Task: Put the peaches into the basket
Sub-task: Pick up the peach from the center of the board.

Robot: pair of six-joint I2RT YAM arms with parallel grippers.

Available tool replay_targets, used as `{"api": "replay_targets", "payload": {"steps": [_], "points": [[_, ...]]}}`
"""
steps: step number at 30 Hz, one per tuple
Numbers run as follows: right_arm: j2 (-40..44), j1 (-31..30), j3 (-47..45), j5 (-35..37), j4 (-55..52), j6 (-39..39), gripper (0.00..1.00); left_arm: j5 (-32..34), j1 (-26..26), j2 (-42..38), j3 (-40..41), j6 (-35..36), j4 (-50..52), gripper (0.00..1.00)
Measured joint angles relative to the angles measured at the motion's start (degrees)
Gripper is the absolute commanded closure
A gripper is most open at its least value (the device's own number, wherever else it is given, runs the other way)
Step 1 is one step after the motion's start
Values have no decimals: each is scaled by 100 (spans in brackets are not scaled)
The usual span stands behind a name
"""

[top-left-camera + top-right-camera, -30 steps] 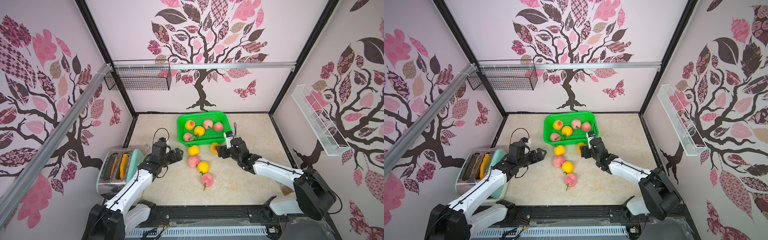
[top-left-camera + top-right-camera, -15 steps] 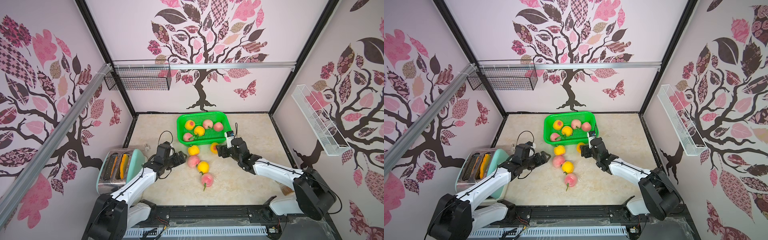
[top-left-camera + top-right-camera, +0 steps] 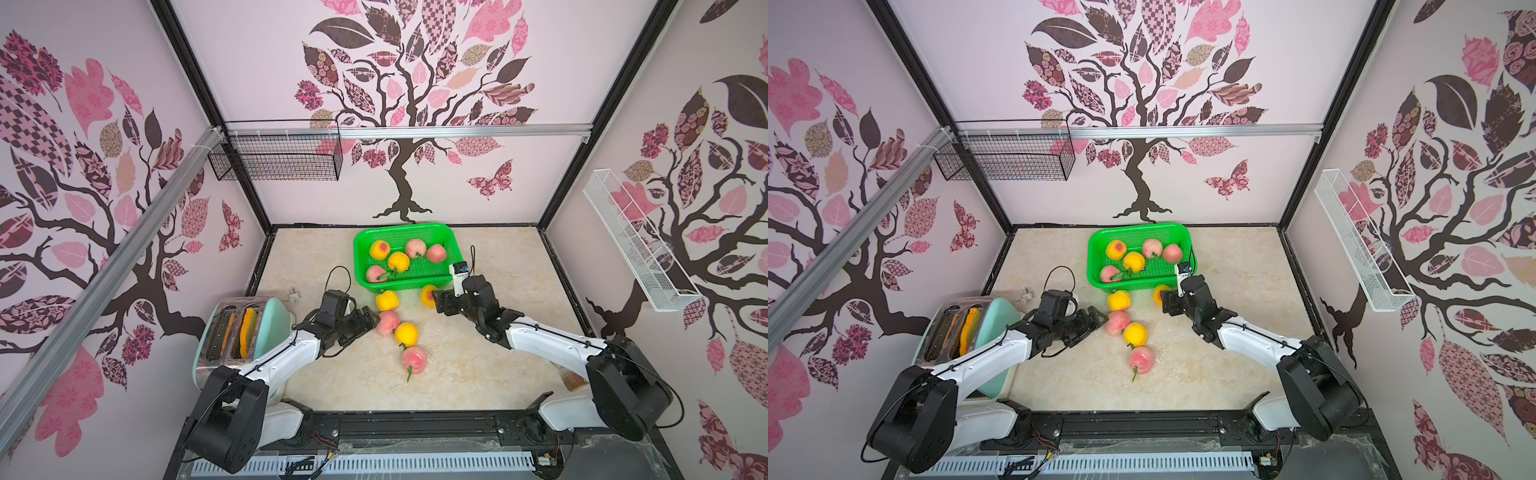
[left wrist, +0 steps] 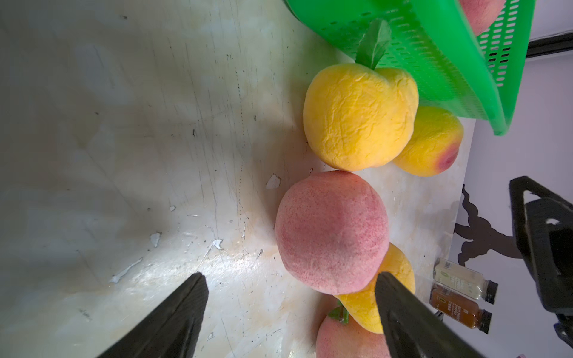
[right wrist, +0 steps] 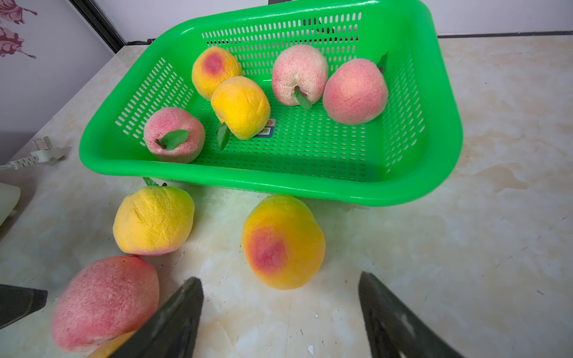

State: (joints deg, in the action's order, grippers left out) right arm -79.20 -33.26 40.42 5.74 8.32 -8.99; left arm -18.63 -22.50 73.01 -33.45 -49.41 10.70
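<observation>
The green basket (image 3: 401,230) (image 5: 279,186) stands at the back middle with several peaches inside. Several more peaches lie on the table in front of it. My left gripper (image 3: 371,320) (image 4: 290,279) is open, its fingertips just short of a pink peach (image 3: 388,322) (image 4: 331,232) that touches a yellow peach (image 4: 359,117) and another yellow one (image 3: 406,333). My right gripper (image 3: 436,301) (image 5: 280,279) is open, low over the table. A yellow peach with a red spot (image 3: 428,296) (image 5: 283,241) lies just ahead of its fingertips. Nearest the front lies a pink peach (image 3: 414,359).
A mint toaster (image 3: 241,328) stands at the left, its white plug (image 3: 294,296) lying on the table behind my left arm. Two small bottles (image 4: 462,294) lie at the front right. A black wire basket (image 3: 276,156) and a white rack (image 3: 636,245) hang on the walls.
My left gripper has moved right and lower, up to the pink peach in the row. The right arm and all peaches have stayed put.
</observation>
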Motion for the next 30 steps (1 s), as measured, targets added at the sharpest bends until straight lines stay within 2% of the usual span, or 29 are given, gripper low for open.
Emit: {"api": "replay_targets", "payload": {"steps": [30], "points": [[98, 0, 0, 55, -15, 4, 19, -179, -520, 800, -417, -461, -271, 11]]}}
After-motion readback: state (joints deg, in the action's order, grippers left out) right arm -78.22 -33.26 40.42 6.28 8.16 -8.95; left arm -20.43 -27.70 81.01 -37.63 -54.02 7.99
